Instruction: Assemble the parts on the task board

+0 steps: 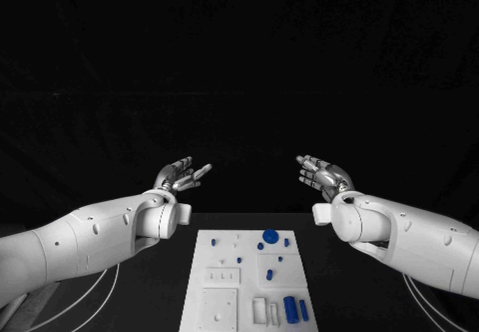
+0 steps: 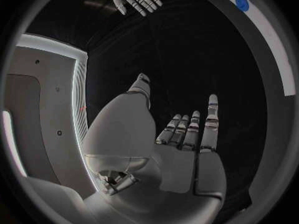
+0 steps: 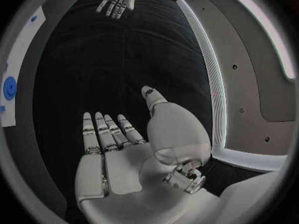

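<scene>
The white task board lies on the black table near me, with small blue parts on it: a round blue disc at its far end, small pegs around the middle, and blue cylinders at the near right. My left hand is raised above the table beyond the board's far left, fingers spread, holding nothing. My right hand is raised beyond the far right, likewise spread and empty. The left wrist view has my left hand flat and open, the board at the rim. The right wrist view has my right hand open.
White cables run along the table at the left and right of the board. The board edge with the blue disc sits at the rim of the right wrist view. Black cloth backdrop lies between the two hands.
</scene>
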`<state>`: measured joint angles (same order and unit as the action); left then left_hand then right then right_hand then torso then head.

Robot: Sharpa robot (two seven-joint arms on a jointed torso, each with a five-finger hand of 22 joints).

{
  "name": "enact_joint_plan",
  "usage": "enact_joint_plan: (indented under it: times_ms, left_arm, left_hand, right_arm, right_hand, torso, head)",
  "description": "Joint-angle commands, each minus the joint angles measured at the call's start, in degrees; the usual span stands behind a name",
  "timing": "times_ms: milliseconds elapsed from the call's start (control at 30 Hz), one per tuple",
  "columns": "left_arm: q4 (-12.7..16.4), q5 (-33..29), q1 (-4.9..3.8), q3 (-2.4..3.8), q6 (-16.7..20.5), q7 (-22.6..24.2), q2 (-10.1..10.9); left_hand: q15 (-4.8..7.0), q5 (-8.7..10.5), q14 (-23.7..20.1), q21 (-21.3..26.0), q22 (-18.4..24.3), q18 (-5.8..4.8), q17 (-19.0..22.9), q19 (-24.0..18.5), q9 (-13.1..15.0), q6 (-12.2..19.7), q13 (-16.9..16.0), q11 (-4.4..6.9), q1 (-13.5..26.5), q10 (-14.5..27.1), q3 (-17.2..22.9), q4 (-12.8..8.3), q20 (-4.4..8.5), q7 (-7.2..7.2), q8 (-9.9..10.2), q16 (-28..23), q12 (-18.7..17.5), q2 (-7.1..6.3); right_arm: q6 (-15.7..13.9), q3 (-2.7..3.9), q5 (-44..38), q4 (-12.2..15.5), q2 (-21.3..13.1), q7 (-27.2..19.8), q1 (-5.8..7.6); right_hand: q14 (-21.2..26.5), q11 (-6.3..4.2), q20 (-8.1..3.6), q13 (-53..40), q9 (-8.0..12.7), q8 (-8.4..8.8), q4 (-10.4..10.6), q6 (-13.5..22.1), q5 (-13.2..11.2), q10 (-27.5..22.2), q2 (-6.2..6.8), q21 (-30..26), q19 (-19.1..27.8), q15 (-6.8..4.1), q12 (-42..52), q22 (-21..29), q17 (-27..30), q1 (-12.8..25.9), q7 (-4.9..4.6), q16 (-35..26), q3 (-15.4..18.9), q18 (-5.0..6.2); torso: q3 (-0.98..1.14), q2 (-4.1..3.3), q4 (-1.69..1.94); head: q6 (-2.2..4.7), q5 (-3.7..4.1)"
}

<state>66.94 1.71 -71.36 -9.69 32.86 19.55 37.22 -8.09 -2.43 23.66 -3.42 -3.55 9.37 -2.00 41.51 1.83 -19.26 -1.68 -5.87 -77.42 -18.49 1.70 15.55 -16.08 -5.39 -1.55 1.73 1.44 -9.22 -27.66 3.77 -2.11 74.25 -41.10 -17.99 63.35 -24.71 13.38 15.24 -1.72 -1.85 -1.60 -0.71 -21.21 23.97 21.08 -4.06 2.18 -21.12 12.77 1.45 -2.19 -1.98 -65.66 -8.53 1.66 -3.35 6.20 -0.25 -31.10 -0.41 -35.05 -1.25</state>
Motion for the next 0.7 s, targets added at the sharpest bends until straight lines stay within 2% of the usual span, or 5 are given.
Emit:
enact_joint_plan:
  times_ms: [33, 400, 433, 567, 700]
  left_arm:
    - [-2.55, 2.54, -1.16, -0.77, -8.06, -5.29, -0.92]
    - [-4.72, 2.92, -2.22, -1.66, -9.69, -6.54, -1.63]
    - [-4.00, 2.87, -2.22, -1.42, -10.63, -6.25, -1.33]
    - [-3.52, 2.88, -2.22, -1.47, -10.68, -6.15, -0.92]
    - [-2.50, 3.70, -2.24, -1.49, -10.65, -5.86, -0.15]
  left_hand:
    - [-0.15, -0.30, 1.24, -0.25, -0.18, 1.47, -0.13, 1.43, 0.13, -1.17, -0.12, -0.48, -2.56, -1.30, 0.16, 0.68, -0.38, -0.44, -0.40, 0.40, 0.36, 0.03]
    - [-0.09, -0.28, 1.66, -0.28, -0.20, 1.49, -0.15, 1.71, 0.18, -2.19, -0.19, -0.86, -2.23, -2.62, 0.30, -0.29, -0.38, -1.07, -0.46, 0.41, 0.43, 0.94]
    - [-0.05, -0.27, 1.71, -0.29, -0.20, 1.49, -0.16, 1.73, 0.18, -2.22, -0.19, -0.97, -2.05, -2.71, 0.33, -0.73, -0.39, -1.17, -0.45, 0.42, 0.43, 1.13]
    - [-0.06, -0.27, 1.71, -0.28, -0.20, 1.49, -0.16, 1.76, 0.21, -2.57, -0.22, -1.01, -1.95, -3.12, 0.38, -1.33, -0.39, -1.22, -0.49, 0.42, 0.46, 1.28]
    - [-0.08, -0.27, 1.86, -0.29, -0.21, 1.50, -0.16, 1.78, 0.23, -2.97, -0.26, -1.13, -1.64, -3.78, 0.39, -2.45, -0.39, -1.39, -0.50, 0.42, 0.50, 1.76]
  right_arm:
    - [13.51, 0.54, -3.33, -2.77, 0.64, 8.49, 0.58]
    - [21.52, 1.70, -4.84, -7.71, 1.76, 13.78, 1.60]
    - [18.25, 1.71, -21.28, -9.24, 1.52, 10.88, 0.53]
    - [17.26, 1.71, -31.36, -9.83, 2.11, 10.42, -0.11]
    - [19.08, 1.71, -42.55, -9.88, 2.62, 11.23, -0.48]
  right_hand:
    - [-2.38, 0.28, -0.15, -0.19, -0.16, -0.44, -1.58, -1.90, -1.64, 2.12, -0.71, 0.29, -1.82, 0.47, 0.45, -0.20, -0.19, -3.77, -3.97, 0.52, -1.77, 0.30]
    - [-12.93, -0.38, -1.80, -0.67, -0.69, -1.04, -9.31, -12.45, -3.49, 12.65, 1.17, 1.99, -12.81, 0.01, 0.92, -1.04, -0.64, -8.62, -3.27, 1.07, -3.85, 0.66]
    - [-18.80, -0.95, -2.40, -0.81, -0.84, -1.19, -10.16, -15.89, -3.53, 16.14, 1.37, 3.04, -18.05, -0.57, 1.05, -1.44, -0.87, -8.78, -2.88, 1.32, -4.29, 0.90]
    - [-41.22, -3.88, -6.75, -1.52, -1.44, -1.80, -12.51, -28.63, -4.75, 35.43, 1.77, 8.93, -34.15, -5.65, 1.75, -3.29, -2.19, -8.42, -1.38, 4.17, -7.15, 1.93]
    - [-50.92, -5.55, -11.53, -1.60, -1.58, -1.82, -14.60, -31.99, -6.15, 39.54, 2.72, 12.54, -41.16, -8.97, 1.83, -4.29, -3.47, -7.36, -1.07, 3.30, -10.07, -0.04]
  torso:
    - [0.00, 0.00, -0.01]
    - [0.00, 0.00, -0.01]
    - [-0.14, -0.04, 0.35]
    - [-0.13, 0.03, 0.28]
    - [-0.15, -0.19, 0.37]
  head:
    - [0.01, 0.01]
    - [0.01, 0.01]
    - [-1.46, -0.20]
    - [-1.82, -0.60]
    - [-2.01, -0.26]
